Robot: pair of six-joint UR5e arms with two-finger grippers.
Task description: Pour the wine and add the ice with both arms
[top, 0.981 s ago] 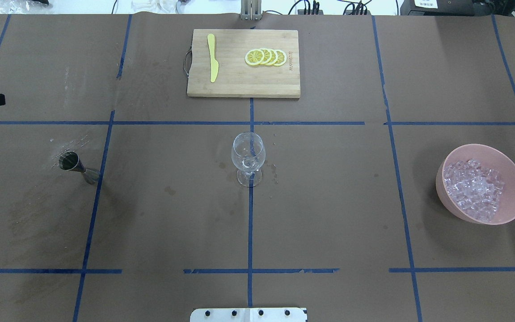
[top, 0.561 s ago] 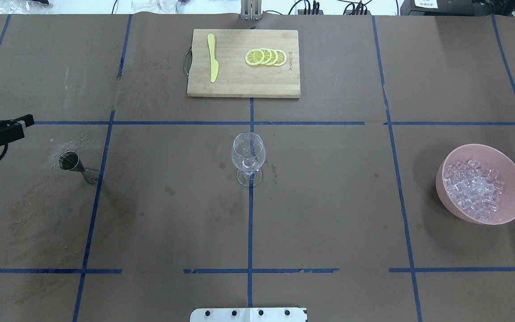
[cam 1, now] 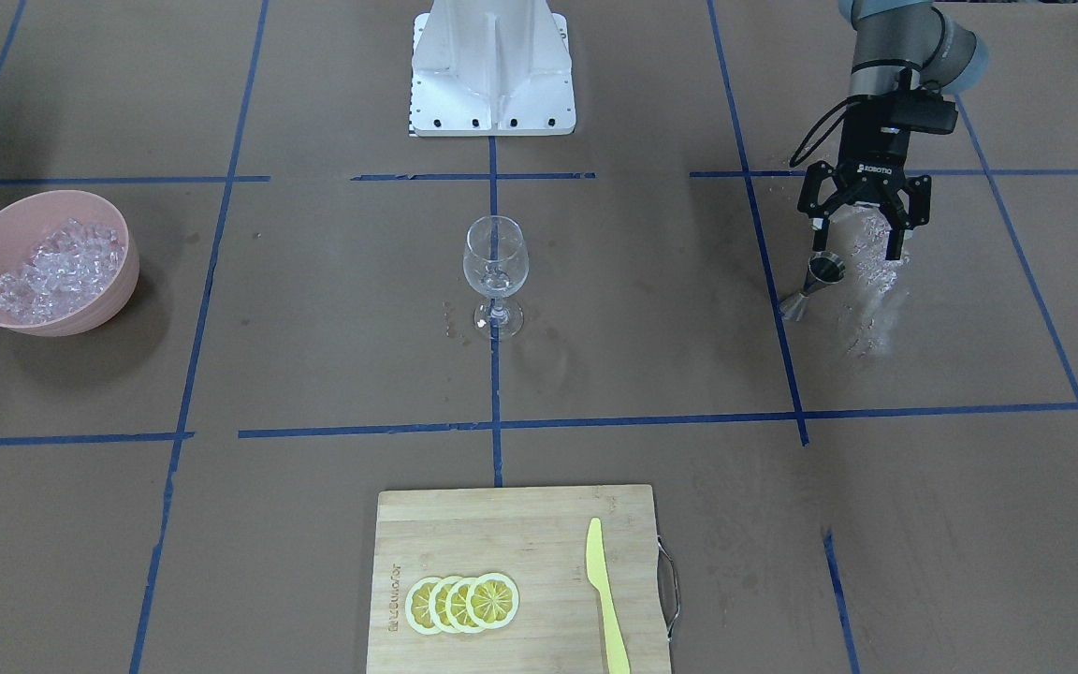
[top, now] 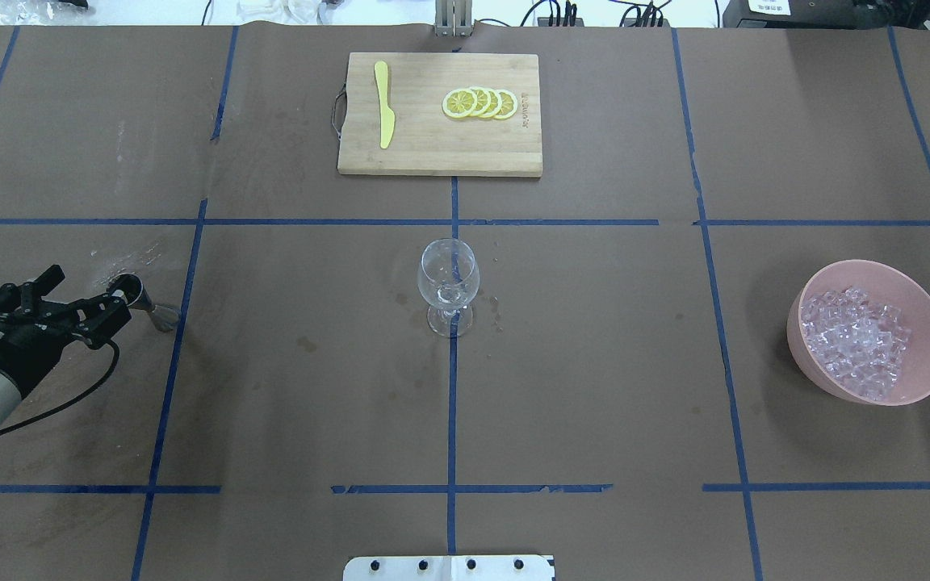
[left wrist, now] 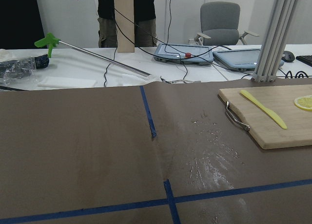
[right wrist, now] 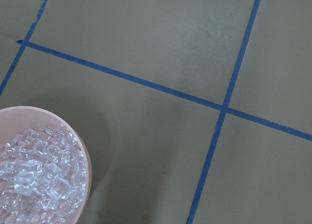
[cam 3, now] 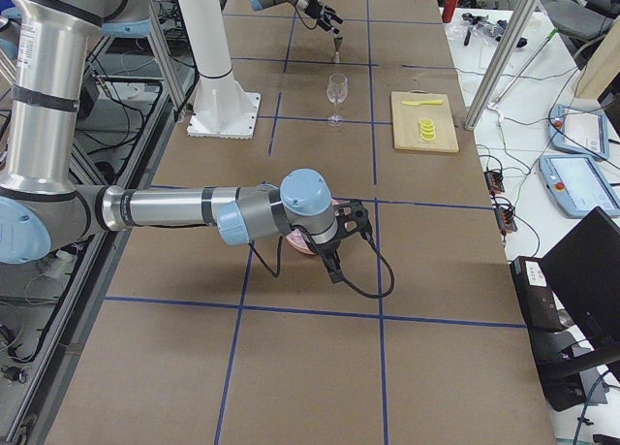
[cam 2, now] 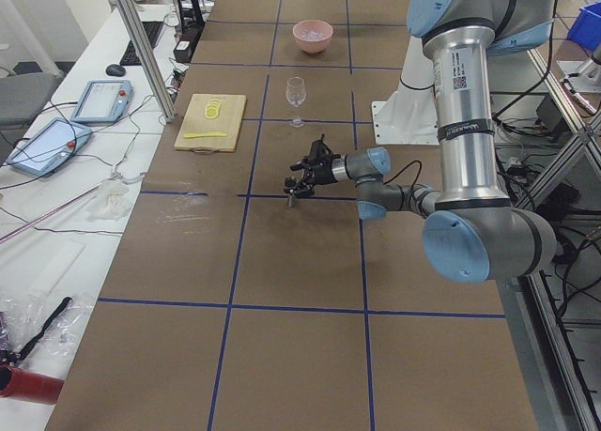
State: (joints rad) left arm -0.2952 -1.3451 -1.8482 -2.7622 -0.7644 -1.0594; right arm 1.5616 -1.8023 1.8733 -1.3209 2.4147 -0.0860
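Note:
A clear wine glass (top: pixel 449 278) stands upright at mid-table and also shows in the front view (cam 1: pixel 495 257). I cannot make out any wine in it. A small steel jigger (cam 1: pixel 818 281) stands on a wet patch at the left and shows overhead (top: pixel 146 300). My left gripper (cam 1: pixel 857 250) is open and hovers just above the jigger, one finger over its cup; overhead the gripper (top: pixel 92 289) overlaps it. Ice (top: pixel 856 339) is heaped in a pink bowl (top: pixel 929 323) at the right. My right gripper (cam 3: pixel 344 241) hangs by the bowl; it is open.
A wooden cutting board (top: pixel 433 153) with lemon slices (top: pixel 481 103) and a yellow knife (top: pixel 385 105) lies at the far middle. A white pedestal (cam 1: pixel 492 65) stands at the robot's side. Water (cam 1: pixel 876 281) is spattered around the jigger.
My left gripper has come in from the table's left edge, toward the robot's side, and now stands open over the jigger. The glass, the bowl and the board have not moved.

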